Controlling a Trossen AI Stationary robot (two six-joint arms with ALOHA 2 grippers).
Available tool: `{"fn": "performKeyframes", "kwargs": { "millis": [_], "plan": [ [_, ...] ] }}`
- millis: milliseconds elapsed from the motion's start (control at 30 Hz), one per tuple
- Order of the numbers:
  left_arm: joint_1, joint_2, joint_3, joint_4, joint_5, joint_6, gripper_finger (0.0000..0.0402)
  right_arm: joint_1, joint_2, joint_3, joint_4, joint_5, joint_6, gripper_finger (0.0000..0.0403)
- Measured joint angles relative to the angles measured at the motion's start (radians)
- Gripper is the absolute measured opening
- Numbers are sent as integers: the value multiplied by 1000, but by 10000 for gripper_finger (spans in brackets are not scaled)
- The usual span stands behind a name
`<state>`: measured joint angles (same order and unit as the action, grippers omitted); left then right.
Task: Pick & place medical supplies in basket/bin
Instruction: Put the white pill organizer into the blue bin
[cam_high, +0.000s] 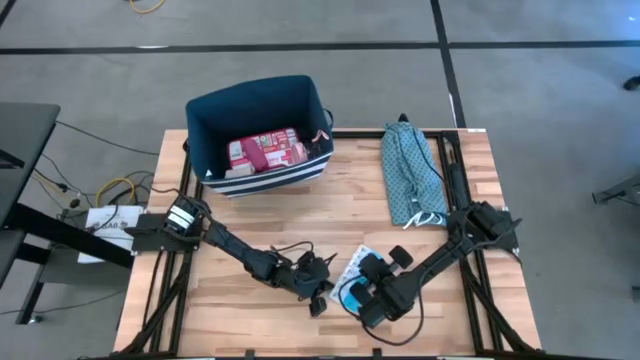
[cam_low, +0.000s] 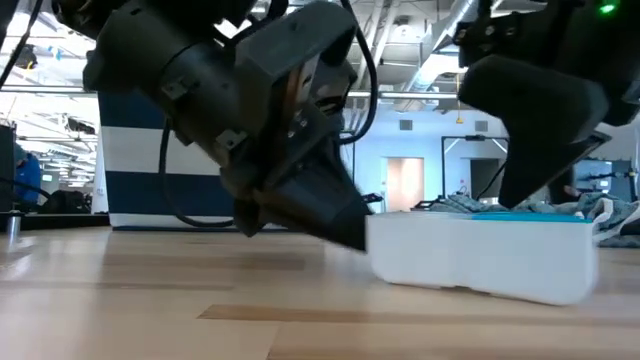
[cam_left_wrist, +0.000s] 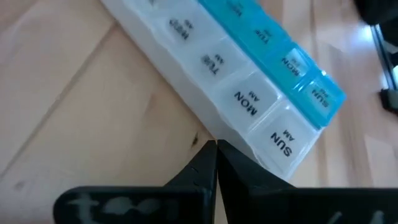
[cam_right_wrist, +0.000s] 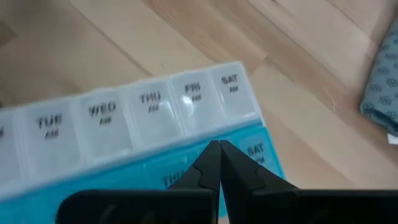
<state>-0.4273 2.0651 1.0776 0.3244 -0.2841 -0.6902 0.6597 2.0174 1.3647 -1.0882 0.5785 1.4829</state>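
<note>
The pill organizer (cam_high: 352, 272) lies flat on the wooden table near its front edge; it has a clear-white row and a light-blue row of day lids (cam_left_wrist: 249, 81). My left gripper (cam_left_wrist: 216, 148) is shut, its tips at the organizer's white side by the SUN end. My right gripper (cam_right_wrist: 219, 148) is shut, its tips on the blue row near the SAT end. The dark navy bin (cam_high: 205, 120) stands at the far left of the table, and a red-and-white case (cam_high: 268, 150) lies inside it. My left gripper touches the organizer's white long side wall (cam_left_wrist: 233, 144) near the SUN end with its shut fingertips. The fingers slant down from the table's left (cam_low: 350, 225). The organizer rests on the table. My right gripper has its shut fingertips on the blue row's lids (cam_right_wrist: 186, 163) near the SAT end. It comes from above and from the table's right, slanting down. Whether it presses or only touches, I cannot tell.
A long teal patterned cloth bundle (cam_high: 410, 172) lies at the far right of the table. Bare wood stretches between the bin and the grippers. Cables trail off the table's left side.
</note>
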Motion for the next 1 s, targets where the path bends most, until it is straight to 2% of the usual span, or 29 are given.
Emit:
{"fn": "performKeyframes", "kwargs": {
  "millis": [100, 267, 467, 667, 833, 1000],
  "plan": [
    [0, 0, 0, 51, 5, 10, 0, -2, 0, 0, 1, 0, -30, 0],
    [-1, 0, 1, 107, 72, 53, 0, 21, 0, 0, 41, -1, -44, 0],
    [-5, 0, 1, 86, 13, 57, 0, 99, -3, 1, 116, 0, -32, 0],
    [-9, 0, 0, 75, -55, 120, 0, 232, -6, 1, 100, 10, 131, 0],
    [-11, -3, 1, 68, -128, 184, 0, 344, -10, 1, 70, 86, 317, 0],
    [-11, -3, 24, 35, -178, 234, 0, 438, -10, 1, 81, 156, 412, 0]
  ]
}}
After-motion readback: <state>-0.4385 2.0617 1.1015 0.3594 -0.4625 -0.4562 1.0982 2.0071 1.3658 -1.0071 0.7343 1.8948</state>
